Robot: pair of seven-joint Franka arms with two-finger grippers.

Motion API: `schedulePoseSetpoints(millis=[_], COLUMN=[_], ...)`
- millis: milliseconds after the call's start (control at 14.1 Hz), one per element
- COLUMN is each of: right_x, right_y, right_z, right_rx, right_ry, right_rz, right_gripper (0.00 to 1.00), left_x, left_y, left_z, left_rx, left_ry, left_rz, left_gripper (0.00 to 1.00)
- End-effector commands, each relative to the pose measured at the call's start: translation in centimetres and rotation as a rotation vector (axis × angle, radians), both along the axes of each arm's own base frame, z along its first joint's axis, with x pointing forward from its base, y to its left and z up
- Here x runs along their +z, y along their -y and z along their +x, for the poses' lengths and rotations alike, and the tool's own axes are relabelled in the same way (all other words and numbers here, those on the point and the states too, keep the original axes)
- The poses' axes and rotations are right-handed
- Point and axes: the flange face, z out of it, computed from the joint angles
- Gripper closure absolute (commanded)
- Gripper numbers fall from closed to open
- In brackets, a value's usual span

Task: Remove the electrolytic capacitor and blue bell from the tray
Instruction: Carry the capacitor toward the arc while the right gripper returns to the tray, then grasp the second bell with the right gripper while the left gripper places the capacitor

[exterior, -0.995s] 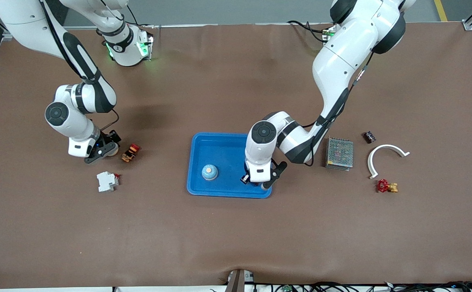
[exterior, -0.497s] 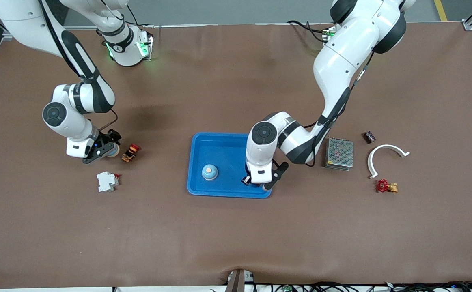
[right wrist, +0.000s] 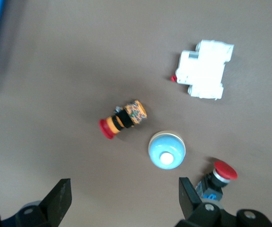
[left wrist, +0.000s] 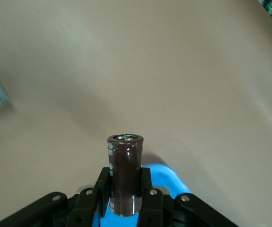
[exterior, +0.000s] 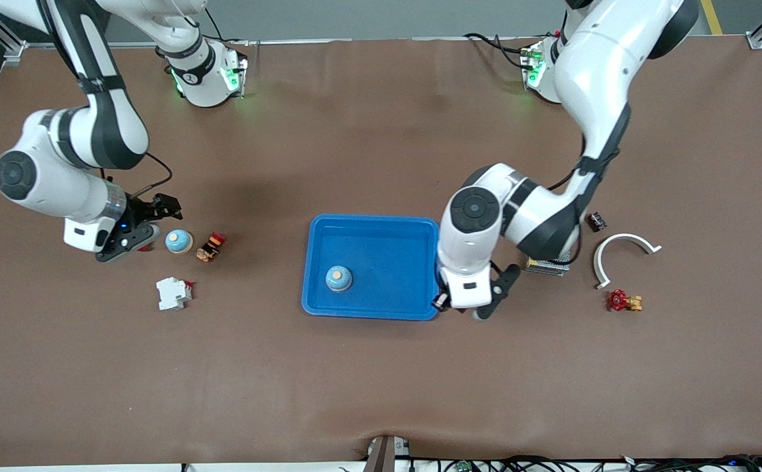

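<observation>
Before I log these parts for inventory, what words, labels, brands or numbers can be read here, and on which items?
No text can be read in any view.
capacitor: pale print on its sleeve, too blurred to read.
white breaker: no legible marking.
mesh-topped box: nothing legible.

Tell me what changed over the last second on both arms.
The right hand let go of a blue bell, now on the table beside the orange button, and pulled back toward its end, fingers open. The left hand carried the capacitor off the blue tray to just past its edge, still clamped. The bell in the tray and the other parts stayed put.
</observation>
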Motion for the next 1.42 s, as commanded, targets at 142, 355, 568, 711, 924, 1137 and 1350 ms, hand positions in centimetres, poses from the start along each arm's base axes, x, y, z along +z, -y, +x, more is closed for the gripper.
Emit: schedulePoseSetpoints(millis=[142, 355, 568, 711, 924, 1137, 1350], right_x=[6.7, 8.4, 7.1, 5.2, 0.7, -4.0, -6.1], right_y=[-9.4, -16.3, -23.8, -28.3, -33.5, -36.5, -37.1], right_z=[2.3, 2.1, 1.8, 1.7, 2.5, 3.2, 4.8], right_rx=[-0.224, -0.389, -0.527, -0.598, -0.654, -0.638, -0.641], right_ry=[-0.004, 0.040, 0.069, 0.082, 0.084, 0.092, 0.095], right_rz=[-0.026, -0.020, -0.006, 0.007, 0.017, 0.013, 0.013], right_gripper=[0.00, 0.00, 0.00, 0.00, 0.00, 0.00, 0.00], left_x=[3.6, 3.3, 2.3, 0.6, -2.3, -5.0, -8.6], left_y=[-9.9, -17.9, -25.0, -28.5, -36.2, -40.3, -43.3], left_z=[0.2, 0.1, 1.0, 1.5, 2.0, 1.3, -0.5], left_rx=[-0.190, -0.296, -0.363, -0.342, -0.301, -0.320, -0.300], left_ry=[-0.160, -0.242, -0.296, -0.312, -0.340, -0.368, -0.376], left_rz=[0.091, 0.126, 0.112, 0.094, 0.072, 0.048, 0.043], left_gripper=[1.00, 1.00, 1.00, 1.00, 1.00, 1.00, 1.00])
